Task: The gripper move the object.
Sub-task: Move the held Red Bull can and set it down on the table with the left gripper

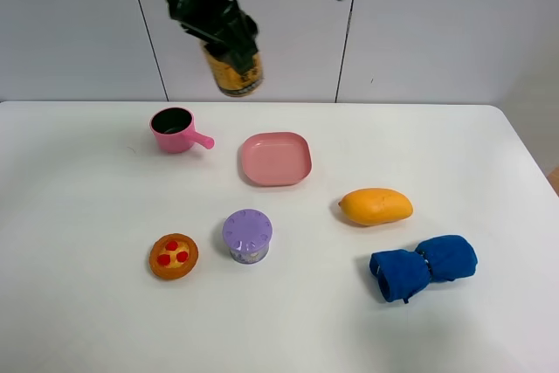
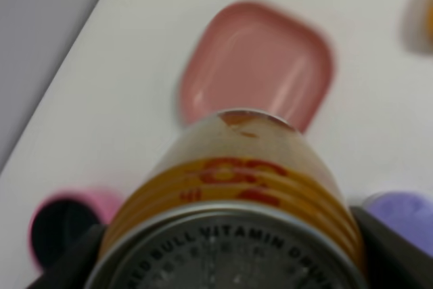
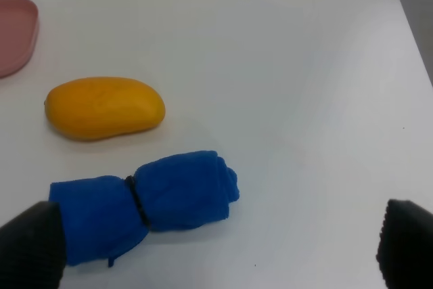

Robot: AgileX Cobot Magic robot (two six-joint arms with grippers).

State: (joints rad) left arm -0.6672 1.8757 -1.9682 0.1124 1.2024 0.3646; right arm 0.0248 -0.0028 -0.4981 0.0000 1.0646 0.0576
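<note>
Left gripper (image 1: 232, 48): closed on the can (image 1: 239, 76), black jaws pressing on opposite sides just below the silver top; in the left wrist view the jaws show at either side of the can (image 2: 233, 187).
Can: held in the air, clear of the table, near the back edge and in front of the wall; tilted slightly, its bottom end pointing down toward the plate.
Right gripper (image 3: 218, 248): jaws spread wide with nothing between them, over bare table beside the towel.
Below the can: pink plate (image 1: 276, 159), square with rounded corners, nothing on it; seen past the can's lower end in the left wrist view (image 2: 260, 65).
Pink pot (image 1: 175, 128): left of the plate and apart from it, dark inside, handle pointing toward the plate.
Purple lidded cup (image 1: 247, 236): nearer the front than the plate, upright.
Small orange dish (image 1: 173, 256): left of the cup, with red pieces in it.
Mango (image 1: 376, 206): right of the plate, lying on its side; the orange blur at the edge of the left wrist view is probably this fruit.
Blue towel (image 1: 424, 266): rolled and cinched at the middle by a dark band, in front of the mango (image 3: 105, 107), close but not touching.
Surface: white table (image 1: 79, 216), plain, rounded corner at the far right.
Room: pale grey wall panels (image 1: 70, 32) with dark vertical seams behind the table.
</note>
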